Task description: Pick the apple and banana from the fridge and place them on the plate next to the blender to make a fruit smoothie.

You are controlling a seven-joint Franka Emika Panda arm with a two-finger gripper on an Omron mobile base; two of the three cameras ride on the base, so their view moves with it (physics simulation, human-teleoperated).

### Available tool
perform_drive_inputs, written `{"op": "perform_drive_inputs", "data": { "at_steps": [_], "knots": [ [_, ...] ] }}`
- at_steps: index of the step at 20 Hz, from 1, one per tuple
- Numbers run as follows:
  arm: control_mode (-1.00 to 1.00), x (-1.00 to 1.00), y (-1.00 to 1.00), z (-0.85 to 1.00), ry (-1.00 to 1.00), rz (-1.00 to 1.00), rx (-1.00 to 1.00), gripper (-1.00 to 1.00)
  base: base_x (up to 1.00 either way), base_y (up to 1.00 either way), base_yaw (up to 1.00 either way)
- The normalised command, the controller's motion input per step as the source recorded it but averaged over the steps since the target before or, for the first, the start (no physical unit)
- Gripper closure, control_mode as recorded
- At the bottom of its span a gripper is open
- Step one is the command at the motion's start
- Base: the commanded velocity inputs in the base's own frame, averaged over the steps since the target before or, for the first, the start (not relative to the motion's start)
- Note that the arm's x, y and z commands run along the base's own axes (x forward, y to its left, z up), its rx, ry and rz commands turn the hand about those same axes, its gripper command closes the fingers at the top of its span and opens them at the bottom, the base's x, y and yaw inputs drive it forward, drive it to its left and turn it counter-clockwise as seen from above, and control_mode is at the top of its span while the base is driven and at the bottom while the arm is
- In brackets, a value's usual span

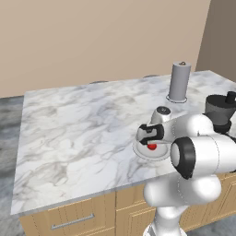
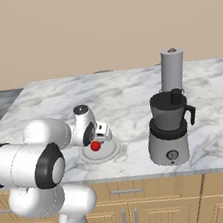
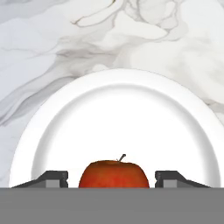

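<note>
The red apple (image 3: 113, 174) (image 1: 151, 146) (image 2: 95, 146) lies on the white plate (image 3: 112, 109) (image 1: 139, 150) (image 2: 110, 151), which sits on the marble counter left of the blender (image 2: 169, 130) (image 1: 220, 109). My gripper (image 3: 112, 179) (image 1: 151, 139) (image 2: 98, 138) hangs just over the plate and is open. One dark fingertip (image 3: 56, 178) stands on each side of the apple, with a small gap between each tip and the fruit. The banana and the fridge are out of view.
A tall plain grey cylinder (image 1: 179, 82) (image 2: 172, 69) on a round base stands behind the blender. The marble counter (image 1: 73, 133) stretches wide to the left of the plate, with wooden drawers (image 1: 69, 220) below its front edge.
</note>
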Motion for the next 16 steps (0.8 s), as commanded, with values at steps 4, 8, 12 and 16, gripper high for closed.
{"op": "perform_drive_inputs", "data": {
  "at_steps": [4,8,12,16],
  "knots": [
    [-1.00,-0.04,0.00,0.10,0.00,-0.01,0.00,-1.00,0.00,0.00,0.00],
    [-1.00,-0.19,0.00,0.49,0.00,-0.01,0.00,-1.00,0.00,0.00,0.00],
    [-1.00,-0.65,0.00,0.72,-0.03,0.00,0.00,-1.00,0.00,0.00,0.00],
    [-1.00,-0.96,0.00,0.71,-0.10,0.00,0.00,-1.00,0.00,0.00,0.00]
  ]
}}
